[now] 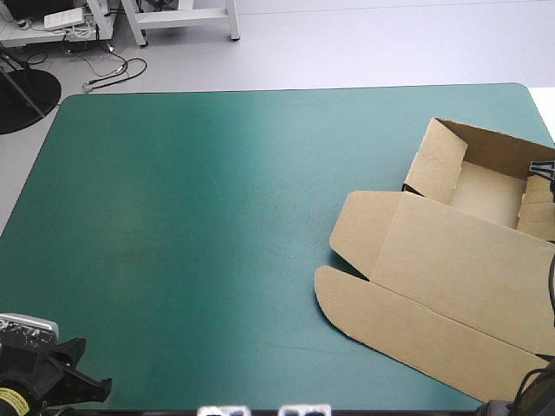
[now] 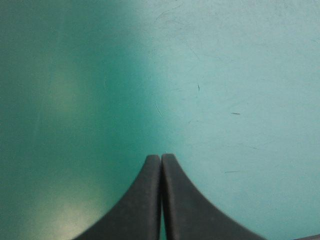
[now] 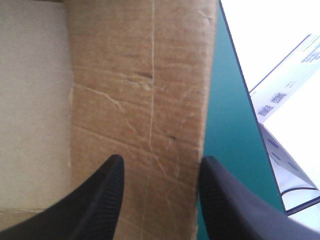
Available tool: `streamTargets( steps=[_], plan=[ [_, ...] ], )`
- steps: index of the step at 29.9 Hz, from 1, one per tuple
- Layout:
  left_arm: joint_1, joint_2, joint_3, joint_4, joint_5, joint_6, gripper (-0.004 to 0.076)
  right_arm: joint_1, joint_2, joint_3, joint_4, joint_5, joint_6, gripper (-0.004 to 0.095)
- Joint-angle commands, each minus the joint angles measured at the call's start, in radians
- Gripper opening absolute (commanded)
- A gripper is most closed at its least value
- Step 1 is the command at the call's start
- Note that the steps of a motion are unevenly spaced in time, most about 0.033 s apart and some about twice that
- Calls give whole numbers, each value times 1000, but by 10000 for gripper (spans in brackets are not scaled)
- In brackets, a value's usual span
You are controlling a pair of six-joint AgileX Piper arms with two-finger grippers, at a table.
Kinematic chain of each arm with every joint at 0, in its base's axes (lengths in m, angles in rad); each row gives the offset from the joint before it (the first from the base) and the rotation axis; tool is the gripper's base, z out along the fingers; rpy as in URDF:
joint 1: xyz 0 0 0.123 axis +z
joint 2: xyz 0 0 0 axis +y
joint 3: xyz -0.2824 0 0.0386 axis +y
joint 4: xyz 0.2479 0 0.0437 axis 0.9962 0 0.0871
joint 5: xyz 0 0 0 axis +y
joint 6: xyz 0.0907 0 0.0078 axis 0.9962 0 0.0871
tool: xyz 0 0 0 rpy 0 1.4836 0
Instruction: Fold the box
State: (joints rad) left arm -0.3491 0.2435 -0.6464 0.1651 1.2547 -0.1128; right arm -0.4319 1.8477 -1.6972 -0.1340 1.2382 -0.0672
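Box (image 1: 460, 260): brown cardboard tray, lid flat.
Left gripper (image 2: 161, 160): clenched, empty.
Right gripper (image 3: 162, 162): spread over side wall; should centre before pinching.

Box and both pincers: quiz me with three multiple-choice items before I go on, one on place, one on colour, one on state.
1. Where on the table does the box lie?
A. left side
B. right side
C. centre

2. What colour is the table's cover?
A. teal-green
B. grey
C. red

3. How does the right pincer stand?
A. shut in a pointed arch
B. open over brown board
C. holding a cloth

Answers:
1 B: the high view shows the box by the table's right edge.
2 A: the cover is teal-green in every view.
3 B: its fingers stand apart with board between them.
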Motion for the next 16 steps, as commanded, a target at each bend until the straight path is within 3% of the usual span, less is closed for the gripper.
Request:
streamTargets(
  steps=[1,9,12,16],
  plan=[
    [-6,16,-22,13,-10,-6,-10,-6,-67,-48,8,14,-6,467],
    [-6,16,-22,26,-27,68,-10,-6,-221,-49,65,12,-30,467],
    [-6,16,-22,13,-42,113,-10,-6,-285,-49,155,13,-30,463],
    [-6,16,-18,-53,-89,181,-10,-1,-376,-44,298,13,-53,344]
  ],
)
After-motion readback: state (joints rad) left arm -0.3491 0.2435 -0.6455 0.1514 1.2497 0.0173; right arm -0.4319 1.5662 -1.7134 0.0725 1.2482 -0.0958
